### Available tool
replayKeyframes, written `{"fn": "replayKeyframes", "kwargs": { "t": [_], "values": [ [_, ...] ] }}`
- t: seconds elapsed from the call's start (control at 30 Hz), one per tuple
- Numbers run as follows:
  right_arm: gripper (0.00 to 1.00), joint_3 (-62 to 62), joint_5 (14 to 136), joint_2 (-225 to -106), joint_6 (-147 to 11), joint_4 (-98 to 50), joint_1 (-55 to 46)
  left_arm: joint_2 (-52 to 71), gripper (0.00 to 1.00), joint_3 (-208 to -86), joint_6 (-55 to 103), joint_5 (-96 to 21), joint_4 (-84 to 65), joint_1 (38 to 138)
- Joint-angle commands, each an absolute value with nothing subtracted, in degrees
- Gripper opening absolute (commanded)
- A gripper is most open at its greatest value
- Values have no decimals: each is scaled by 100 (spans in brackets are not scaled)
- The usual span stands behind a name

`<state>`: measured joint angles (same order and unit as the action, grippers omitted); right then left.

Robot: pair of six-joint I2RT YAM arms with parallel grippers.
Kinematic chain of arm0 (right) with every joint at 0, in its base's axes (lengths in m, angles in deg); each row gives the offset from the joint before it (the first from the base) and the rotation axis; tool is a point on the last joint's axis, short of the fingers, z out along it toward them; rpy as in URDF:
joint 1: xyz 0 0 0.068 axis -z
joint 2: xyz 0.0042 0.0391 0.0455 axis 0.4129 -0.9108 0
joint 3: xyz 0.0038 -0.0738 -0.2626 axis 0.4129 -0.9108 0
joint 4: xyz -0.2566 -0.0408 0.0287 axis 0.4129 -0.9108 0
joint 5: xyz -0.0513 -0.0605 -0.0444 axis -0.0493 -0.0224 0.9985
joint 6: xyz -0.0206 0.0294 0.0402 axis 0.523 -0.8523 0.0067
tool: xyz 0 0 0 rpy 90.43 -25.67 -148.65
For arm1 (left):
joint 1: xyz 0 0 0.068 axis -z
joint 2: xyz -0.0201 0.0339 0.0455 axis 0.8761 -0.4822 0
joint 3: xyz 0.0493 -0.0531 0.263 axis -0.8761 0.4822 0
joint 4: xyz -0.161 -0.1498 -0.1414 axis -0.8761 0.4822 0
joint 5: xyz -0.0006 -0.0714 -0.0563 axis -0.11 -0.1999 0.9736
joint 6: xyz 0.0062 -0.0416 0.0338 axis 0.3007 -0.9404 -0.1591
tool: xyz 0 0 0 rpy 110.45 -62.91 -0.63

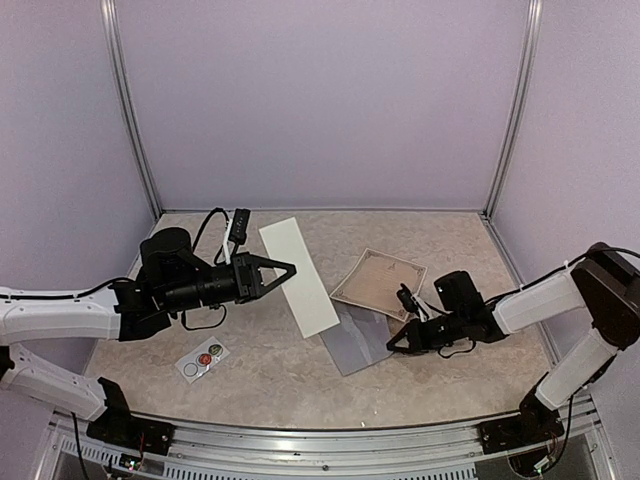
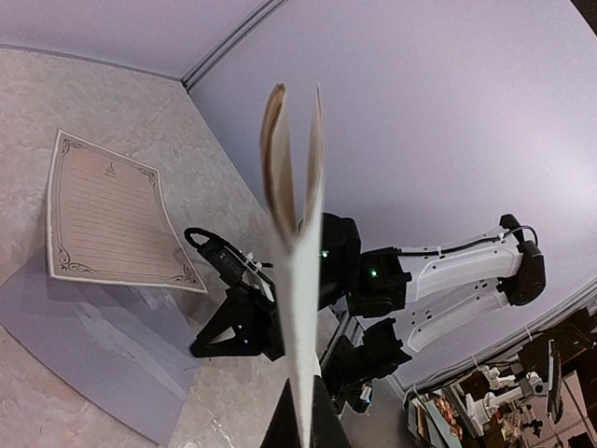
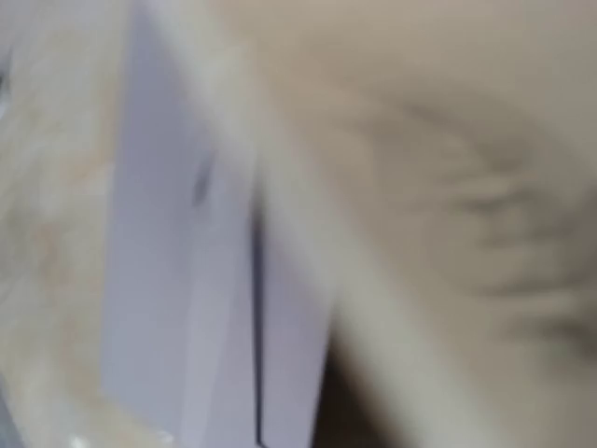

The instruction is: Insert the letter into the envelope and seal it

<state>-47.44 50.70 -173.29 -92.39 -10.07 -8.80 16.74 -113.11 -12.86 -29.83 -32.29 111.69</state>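
Note:
My left gripper is shut on the folded white letter and holds it off the table at the left centre. In the left wrist view the letter stands edge-on, rising from between the fingertips of that gripper. The grey envelope lies flat on the table. My right gripper is down at its right edge, jaws closed; whether paper is pinched I cannot tell. The right wrist view is blurred and shows only the envelope and cream paper.
A cream sheet with an ornate border lies partly over the envelope's far end. A small white sticker card sits near the front left. The marbled table is ringed by lilac walls and metal posts.

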Motion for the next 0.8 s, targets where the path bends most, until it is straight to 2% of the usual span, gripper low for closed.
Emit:
{"fn": "replayKeyframes", "kwargs": {
  "t": [0.0, 0.23, 0.5, 0.77],
  "values": [
    [0, -4404, 5108, -16999, -9424, -1322, -1777, 1951, 0, -11280, -1235, -3181, -3052, 11111],
    [0, -3813, 5057, -16599, -9878, -1661, -2944, 2334, 0, -11244, -1188, -3383, -2622, 10903],
    [0, -3684, 6373, -16068, -11189, -1419, -2994, 2515, 0, -11181, -1194, -3380, -2651, 10817],
    [0, -4680, 7466, -15982, -12719, -753, -3010, 2434, 0, -11142, -1287, -3394, -2897, 10925]
  ]
}}
